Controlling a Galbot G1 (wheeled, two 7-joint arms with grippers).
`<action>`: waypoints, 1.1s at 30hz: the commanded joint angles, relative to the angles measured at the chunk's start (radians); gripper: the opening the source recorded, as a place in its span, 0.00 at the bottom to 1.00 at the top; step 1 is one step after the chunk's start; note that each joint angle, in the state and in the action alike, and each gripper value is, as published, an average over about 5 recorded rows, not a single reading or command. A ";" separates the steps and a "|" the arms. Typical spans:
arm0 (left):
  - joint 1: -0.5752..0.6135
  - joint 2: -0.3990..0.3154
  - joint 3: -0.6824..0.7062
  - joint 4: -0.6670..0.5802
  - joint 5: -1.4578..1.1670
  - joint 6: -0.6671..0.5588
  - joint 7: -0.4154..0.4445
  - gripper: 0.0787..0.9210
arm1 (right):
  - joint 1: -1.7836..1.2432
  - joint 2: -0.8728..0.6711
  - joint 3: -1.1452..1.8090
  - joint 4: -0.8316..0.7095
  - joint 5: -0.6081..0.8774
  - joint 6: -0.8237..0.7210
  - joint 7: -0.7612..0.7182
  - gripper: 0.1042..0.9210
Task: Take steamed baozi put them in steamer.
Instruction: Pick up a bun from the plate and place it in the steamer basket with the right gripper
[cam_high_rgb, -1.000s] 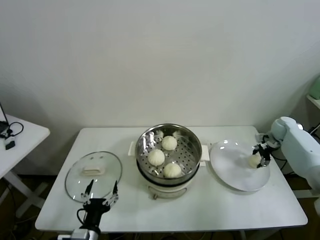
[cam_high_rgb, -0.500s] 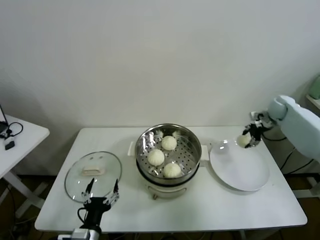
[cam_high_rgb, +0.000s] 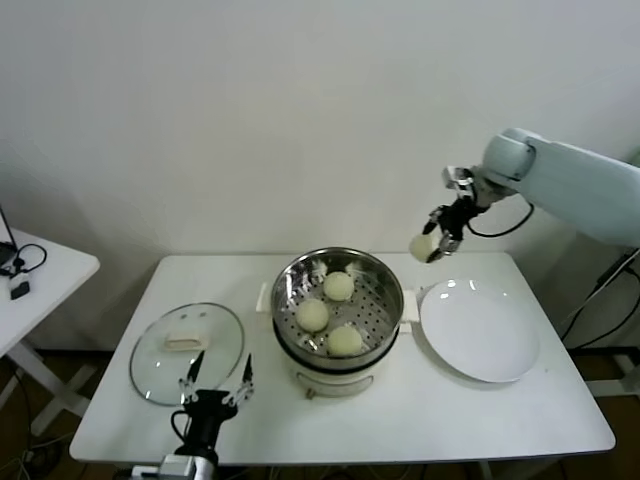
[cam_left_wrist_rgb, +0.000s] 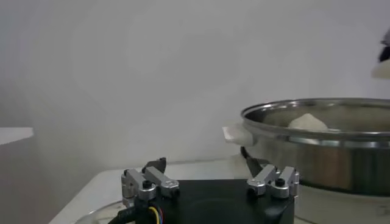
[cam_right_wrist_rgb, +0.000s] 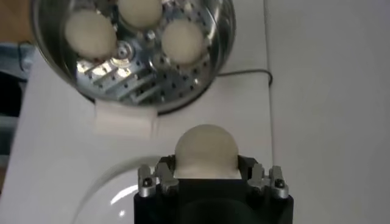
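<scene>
The left end effector (cam_high_rgb: 217, 385) stands at the near edge of the white tabletop (cam_high_rgb: 520, 415). Its two thin fingers, with silver metal blocks at the base, are spread apart and hold nothing. Just beyond them lies the round glass lid (cam_high_rgb: 187, 351), flat and transparent, with a pale knob in its middle.

Further from this end effector, toward the middle of the tabletop, stands the steamer (cam_high_rgb: 338, 310). It is a round basket of shiny stainless steel with a perforated floor, on a cream-white pot with side handles. Three steamed baozi (cam_high_rgb: 313, 315) lie on the floor of the basket. They are smooth, round and cream-white, close to each other but apart.

The right end effector (cam_high_rgb: 437, 243) hangs in the air, above the gap between the steamer and the white plate (cam_high_rgb: 482, 330). Its black fingers, which have silver metal fittings, are closed on the fourth baozi (cam_right_wrist_rgb: 206, 151), a matte dome of dough that sticks out between them. Below it the rim of the steamer is on one side, and on the other side is the plate, round, flat and glossy, with nothing on it. Behind everything is a plain white wall (cam_high_rgb: 250, 120).
</scene>
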 joint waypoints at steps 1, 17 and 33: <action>-0.003 0.011 0.046 -0.007 0.019 0.003 -0.007 0.88 | 0.161 0.149 -0.240 0.133 0.332 -0.073 0.046 0.69; 0.002 0.009 0.046 -0.001 0.022 -0.005 -0.008 0.88 | 0.056 0.160 -0.232 0.225 0.333 -0.112 0.128 0.68; 0.012 0.012 0.037 0.015 0.013 -0.013 -0.002 0.88 | -0.027 0.160 -0.222 0.177 0.244 -0.108 0.135 0.68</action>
